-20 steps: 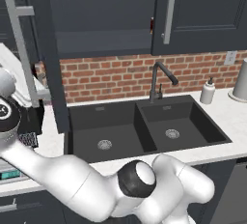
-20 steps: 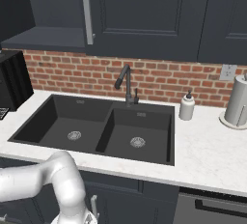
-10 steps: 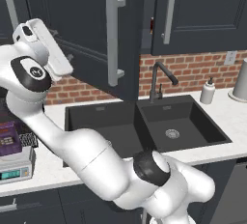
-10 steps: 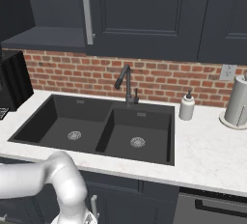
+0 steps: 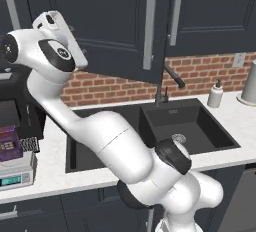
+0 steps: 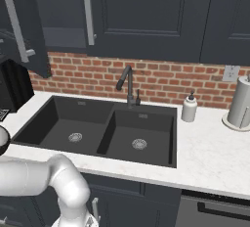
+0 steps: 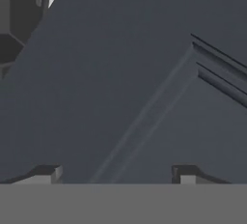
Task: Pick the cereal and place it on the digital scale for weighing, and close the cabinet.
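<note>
The purple cereal (image 5: 10, 144) box stands on the light grey digital scale (image 5: 16, 175) at the counter's left end, its teal display facing forward. The dark cabinet (image 5: 115, 26) door hangs partly swung in, its silver bar handle (image 5: 148, 26) above the sink; the same door (image 6: 22, 30) appears at the far left of the right base view. My hand (image 5: 52, 22) is raised high on the left, pressed up to the door's face. In the hand view my gripper (image 7: 116, 177) is open, nothing between its fingertips (image 7: 46, 174), with the door panel (image 7: 125, 73) right in front.
A black double sink (image 6: 102, 128) with a dark faucet (image 6: 128, 84) fills the counter's middle. A black microwave (image 6: 12, 84) stands to the left. A soap bottle (image 6: 188, 108) and a paper towel roll (image 6: 241, 103) sit at the right on the white counter (image 6: 210, 157).
My arm has risen from low on the left to the cabinet door. The door has swung rightward toward shut. The cereal on the scale now shows.
</note>
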Available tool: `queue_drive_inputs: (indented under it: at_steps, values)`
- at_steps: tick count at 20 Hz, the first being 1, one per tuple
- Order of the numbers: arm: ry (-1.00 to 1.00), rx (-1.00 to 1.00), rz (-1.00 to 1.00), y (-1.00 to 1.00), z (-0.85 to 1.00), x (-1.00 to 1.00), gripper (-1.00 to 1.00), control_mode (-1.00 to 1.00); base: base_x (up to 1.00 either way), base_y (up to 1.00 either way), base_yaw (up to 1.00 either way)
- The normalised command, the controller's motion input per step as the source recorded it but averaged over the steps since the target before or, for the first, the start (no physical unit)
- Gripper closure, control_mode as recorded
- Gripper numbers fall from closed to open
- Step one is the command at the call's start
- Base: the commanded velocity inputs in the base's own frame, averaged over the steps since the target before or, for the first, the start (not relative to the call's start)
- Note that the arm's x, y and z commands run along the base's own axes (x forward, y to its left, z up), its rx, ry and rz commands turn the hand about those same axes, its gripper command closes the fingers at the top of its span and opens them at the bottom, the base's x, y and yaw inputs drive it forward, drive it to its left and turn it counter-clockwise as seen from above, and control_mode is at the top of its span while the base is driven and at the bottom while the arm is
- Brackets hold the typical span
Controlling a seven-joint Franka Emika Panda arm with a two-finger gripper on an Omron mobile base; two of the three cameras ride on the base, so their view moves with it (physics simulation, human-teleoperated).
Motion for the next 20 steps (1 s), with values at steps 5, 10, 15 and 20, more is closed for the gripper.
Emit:
queue_drive_inputs:
  at_steps: [5,10,15,20]
  values:
    - [0.06,0.16,0.00,-1.00,0.05,0.99,-1.00,-1.00,0.00,0.00,0.00]
    - [0.06,0.21,0.03,-1.00,0.01,1.00,-1.00,-1.00,0.00,0.00,0.00]
    - [0.05,0.23,0.08,-1.00,0.00,1.00,-1.00,-1.00,0.00,0.00,0.00]
    - [0.00,0.23,0.12,-0.99,-0.04,1.00,-1.00,-1.00,0.00,0.00,0.00]
